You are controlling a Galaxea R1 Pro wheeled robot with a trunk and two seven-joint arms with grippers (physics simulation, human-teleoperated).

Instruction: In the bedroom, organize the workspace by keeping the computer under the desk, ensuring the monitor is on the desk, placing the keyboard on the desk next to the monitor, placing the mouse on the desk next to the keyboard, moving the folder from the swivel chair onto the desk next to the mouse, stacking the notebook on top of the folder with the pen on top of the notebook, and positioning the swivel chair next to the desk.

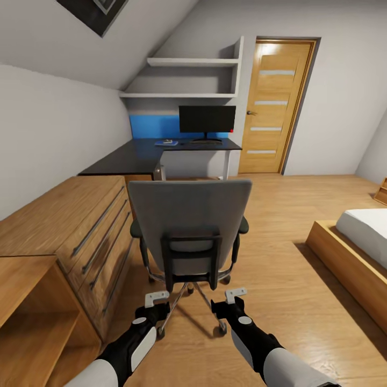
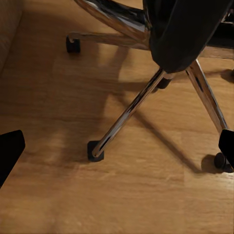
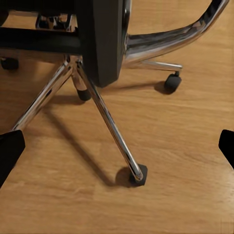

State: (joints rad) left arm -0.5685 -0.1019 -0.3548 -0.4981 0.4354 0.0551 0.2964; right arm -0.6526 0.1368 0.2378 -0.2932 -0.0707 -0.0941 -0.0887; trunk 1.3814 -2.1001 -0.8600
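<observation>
The grey swivel chair [image 1: 189, 226] stands just ahead with its back to me, and the backrest hides its seat. My left gripper [image 1: 156, 296] and right gripper [image 1: 236, 294] hang open and empty low behind it, over the chrome base [image 2: 127, 113] [image 3: 109, 124]. Further on is the black desk [image 1: 134, 156] with the monitor [image 1: 207, 119] upright on it. A dark strip at the monitor's foot may be the keyboard [image 1: 207, 143]. A small flat blue item [image 1: 166, 143] lies to its left, too small to identify. Computer, folder, notebook, pen and mouse cannot be made out.
A low wooden drawer cabinet [image 1: 80, 226] runs along the left wall, close to the chair. A bed [image 1: 355, 242] stands at the right and a wooden door [image 1: 274, 107] is beyond the desk. Bare wooden floor [image 1: 279, 269] lies between the chair and the bed.
</observation>
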